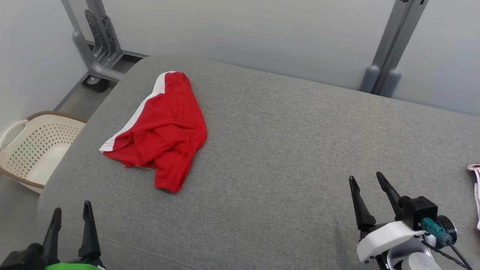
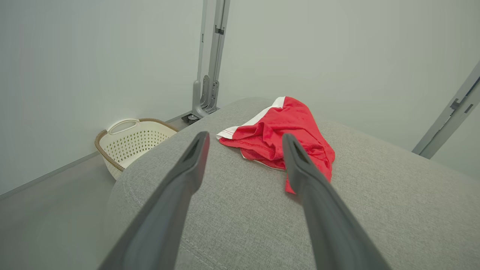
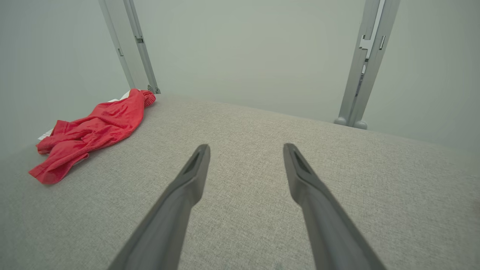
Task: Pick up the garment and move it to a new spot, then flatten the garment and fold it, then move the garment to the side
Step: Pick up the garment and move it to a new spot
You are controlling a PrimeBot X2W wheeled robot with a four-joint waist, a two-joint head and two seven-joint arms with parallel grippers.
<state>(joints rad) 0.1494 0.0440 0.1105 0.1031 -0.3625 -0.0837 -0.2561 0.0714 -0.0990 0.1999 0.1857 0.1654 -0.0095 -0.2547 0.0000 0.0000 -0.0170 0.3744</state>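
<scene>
Head view: a crumpled red fabric garment (image 1: 161,127) with a white band along one edge lies at about 10 o'clock on the grey woven-fabric padded surface (image 1: 292,142), near its left edge and far corner. It is bunched, with folds gathered at its near end, and nothing touches it.

The left claw (image 1: 72,207) sits at 7 o'clock, its two dark fingers spread apart and empty, above the near edge of the surface and well apart from the garment. The right claw (image 1: 365,176) sits at 4 o'clock, likewise released and holding nothing, over bare fabric.

Off the surface at 9 o'clock, a cream perforated plastic laundry basket (image 1: 37,146) with a brown rim stands on the floor. Grey metal frame posts (image 1: 386,56) rise against the pale wall at 1 o'clock and at 11 o'clock. A pale pink-edged cloth (image 1: 475,187) shows at the 3 o'clock edge, possibly another garment, too cropped to tell.

From the left wrist, the garment lies beyond the fingertips towards 12 o'clock. From the right wrist, it lies at 9 o'clock.
</scene>
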